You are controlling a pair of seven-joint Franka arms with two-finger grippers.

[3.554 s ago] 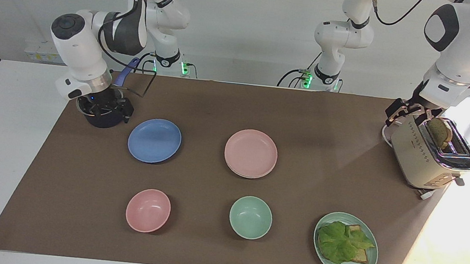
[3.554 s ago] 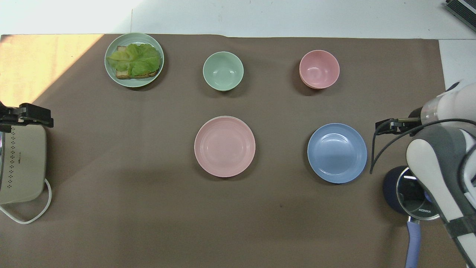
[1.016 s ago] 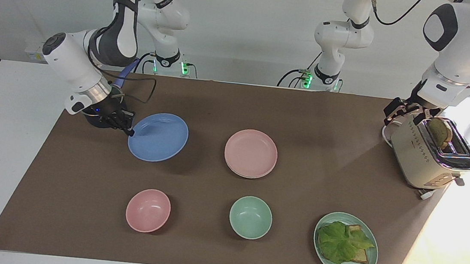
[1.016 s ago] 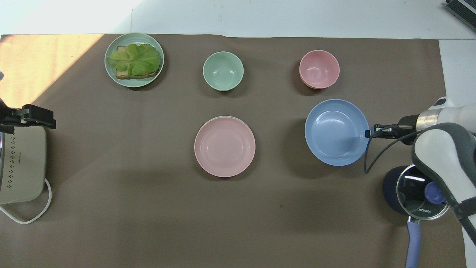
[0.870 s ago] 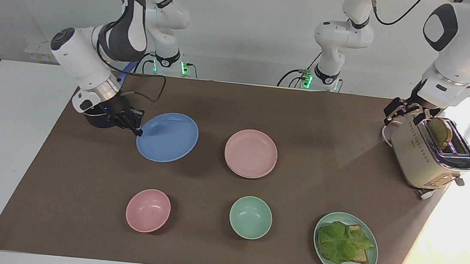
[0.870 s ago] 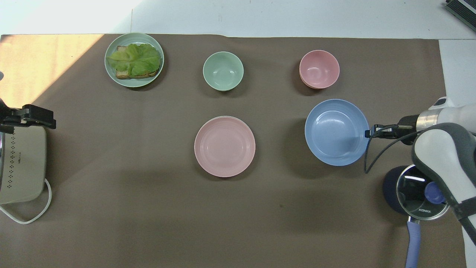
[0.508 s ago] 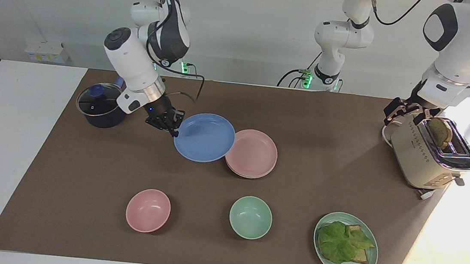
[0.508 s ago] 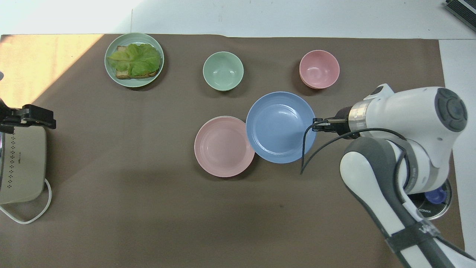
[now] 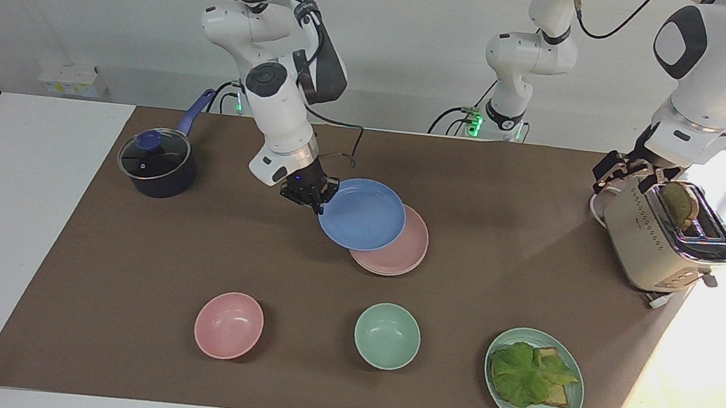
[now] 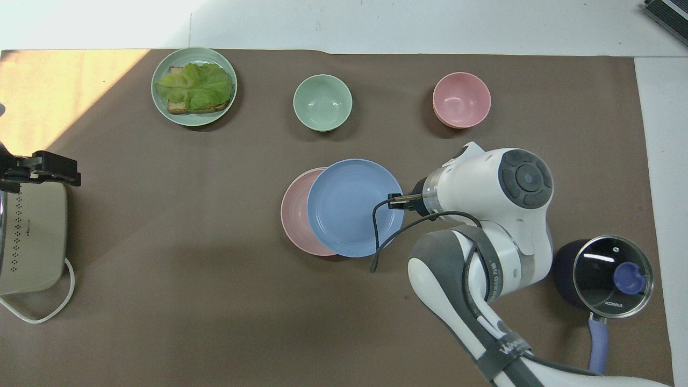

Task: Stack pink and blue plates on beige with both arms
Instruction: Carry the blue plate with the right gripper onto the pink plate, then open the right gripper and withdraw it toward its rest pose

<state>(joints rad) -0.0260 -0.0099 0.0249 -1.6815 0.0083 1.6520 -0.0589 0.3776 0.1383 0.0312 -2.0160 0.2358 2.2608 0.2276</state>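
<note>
My right gripper is shut on the rim of the blue plate, on the side toward the right arm's end. It holds the plate level in the air, and the plate overlaps most of the pink plate at the middle of the mat. In the overhead view the blue plate covers all but a crescent of the pink plate. A thin pale rim of the beige plate shows under the pink one. My left gripper waits open at the toaster, holding nothing.
A dark pot with a glass lid stands at the right arm's end. A pink bowl, a green bowl and a green plate with lettuce and toast line the edge farthest from the robots. The cream toaster holds a bread slice.
My right gripper took the blue plate by its rim, lifted it and carried it from beside the pot to over the pink plate. The left arm has not moved.
</note>
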